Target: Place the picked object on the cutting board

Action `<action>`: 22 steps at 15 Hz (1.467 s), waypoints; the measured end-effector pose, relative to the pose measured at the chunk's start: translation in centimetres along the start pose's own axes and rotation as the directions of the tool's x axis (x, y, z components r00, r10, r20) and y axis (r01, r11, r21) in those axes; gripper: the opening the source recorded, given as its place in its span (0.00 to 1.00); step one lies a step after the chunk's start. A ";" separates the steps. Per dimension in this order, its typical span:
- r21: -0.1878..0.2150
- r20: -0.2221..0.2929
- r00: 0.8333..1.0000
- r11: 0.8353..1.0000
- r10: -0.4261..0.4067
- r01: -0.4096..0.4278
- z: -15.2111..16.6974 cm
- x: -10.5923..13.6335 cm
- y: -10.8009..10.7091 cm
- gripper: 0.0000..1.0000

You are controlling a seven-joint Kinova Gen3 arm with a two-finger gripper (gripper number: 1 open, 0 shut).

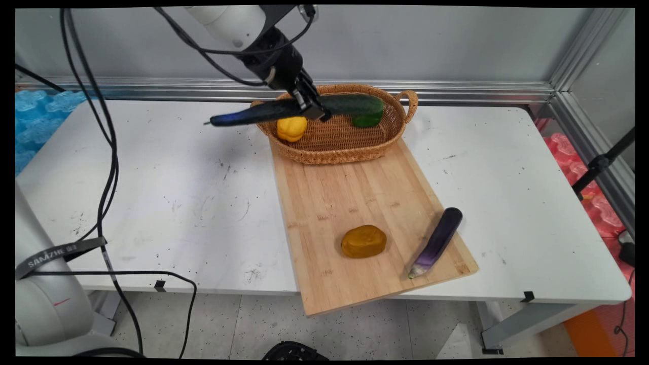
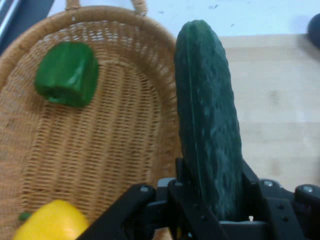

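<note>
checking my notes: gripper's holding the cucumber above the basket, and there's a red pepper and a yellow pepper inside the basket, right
Not quite: the pepper beside the yellow pepper is green, not red, as the hand view shows. The rest stands: the gripper is shut on the cucumber, held above the basket.

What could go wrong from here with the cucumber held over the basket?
The gripper holds the long cucumber near its middle, level above the basket, so it might tip or twist in the grasp. Let go here, it could land across the rim rather than inside. It could also strike the green pepper or yellow pepper below.
</note>
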 end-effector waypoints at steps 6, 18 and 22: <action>-0.038 -0.017 1.000 0.999 -0.024 0.023 1.7 -1.3 3.4 0.00; -0.060 -0.030 0.998 0.997 -0.058 0.056 12.1 -2.8 5.3 0.00; -0.066 -0.019 0.997 0.995 -0.070 0.069 15.1 -3.5 5.7 0.00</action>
